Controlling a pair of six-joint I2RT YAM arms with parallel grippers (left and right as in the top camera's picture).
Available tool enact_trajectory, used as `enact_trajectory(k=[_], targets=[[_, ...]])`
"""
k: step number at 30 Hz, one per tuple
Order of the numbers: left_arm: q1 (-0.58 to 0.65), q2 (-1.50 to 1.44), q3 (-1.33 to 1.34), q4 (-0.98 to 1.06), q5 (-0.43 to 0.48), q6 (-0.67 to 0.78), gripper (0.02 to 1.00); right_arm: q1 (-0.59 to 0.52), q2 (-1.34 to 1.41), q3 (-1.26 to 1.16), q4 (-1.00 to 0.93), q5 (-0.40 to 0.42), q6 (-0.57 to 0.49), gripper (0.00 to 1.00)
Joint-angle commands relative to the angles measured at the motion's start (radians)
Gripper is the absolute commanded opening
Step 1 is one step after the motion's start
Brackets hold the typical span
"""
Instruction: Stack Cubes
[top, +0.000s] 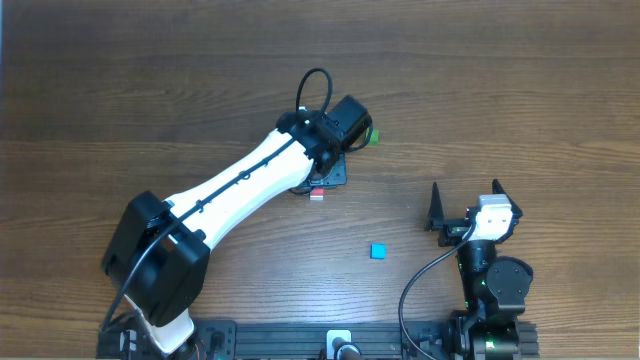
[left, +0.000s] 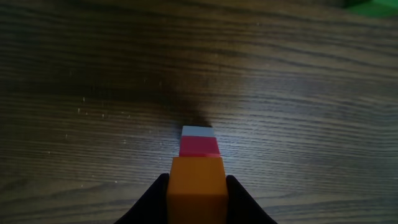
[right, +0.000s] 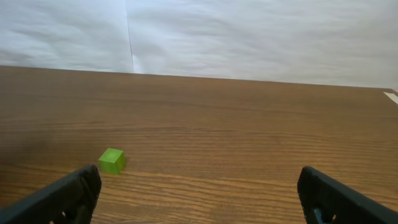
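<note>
Cubes: orange held beside touching red and grey; green, blue apart.

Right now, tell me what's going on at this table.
The left gripper is shut on an orange cube, holding it right at a red cube and a pale grey cube that sit together; stacked or side by side, I cannot tell. The right gripper rests open near its base, holding nothing. A green cube and a blue cube lie loose on the table.

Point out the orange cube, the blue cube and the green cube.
orange cube (left: 196, 185): left wrist view, visible face.
blue cube (top: 377, 251): top view, top face.
green cube (right: 112, 162): right wrist view, front face.
</note>
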Motion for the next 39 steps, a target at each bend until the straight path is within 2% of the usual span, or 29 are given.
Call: enact_trajectory(k=[1,39], targets=[[-0.006,-0.027,-0.021,0.008,-0.011,-0.013,0.038,-0.008,-0.004,-0.005,-0.002,-0.015,0.002,0.993],[-0.019,-0.026,-0.057,0.045,-0.02,-0.01,0.047,-0.008,-0.004,-0.005,-0.002,-0.015,0.002,0.991]])
